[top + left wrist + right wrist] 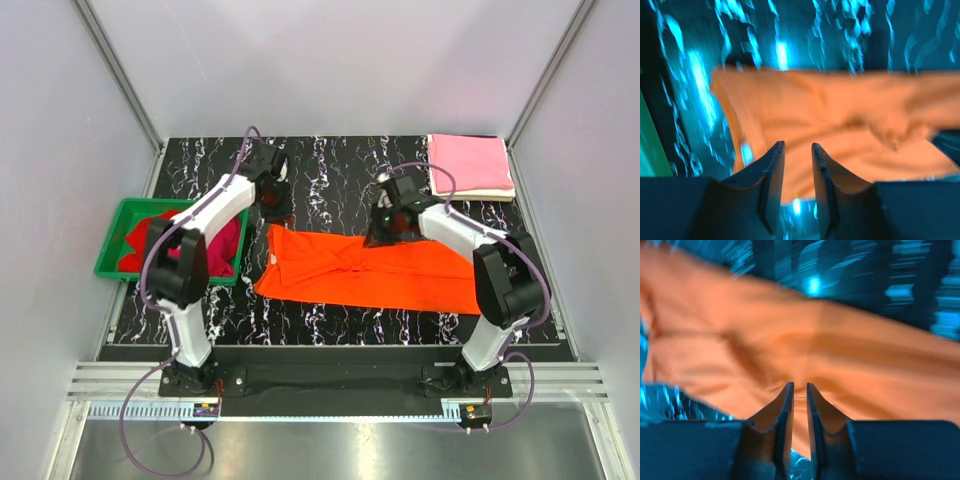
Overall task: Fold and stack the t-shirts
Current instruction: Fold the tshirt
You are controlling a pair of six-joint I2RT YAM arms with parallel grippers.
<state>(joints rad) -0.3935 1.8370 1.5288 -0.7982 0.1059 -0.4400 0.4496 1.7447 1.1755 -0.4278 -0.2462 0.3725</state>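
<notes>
The bright orange t-shirt (365, 268) lies as a long folded strip across the middle of the table. My left gripper (275, 205) hovers just behind its far left corner. Its fingers (774, 165) stand slightly open with nothing between them, and the orange t-shirt (840, 130) lies beyond the tips. My right gripper (385, 235) sits at the strip's far edge. Its jaws are nearly closed but empty, and the orange t-shirt (855, 365) lies beyond the tips. A folded pink t-shirt (468, 160) rests on a cream-white t-shirt (480, 194) at the back right.
A green plastic bin (112, 245) stands at the left edge and holds crimson and red t-shirts (215, 250). The black marbled tabletop (330, 160) is walled in by grey panels on the left, back and right.
</notes>
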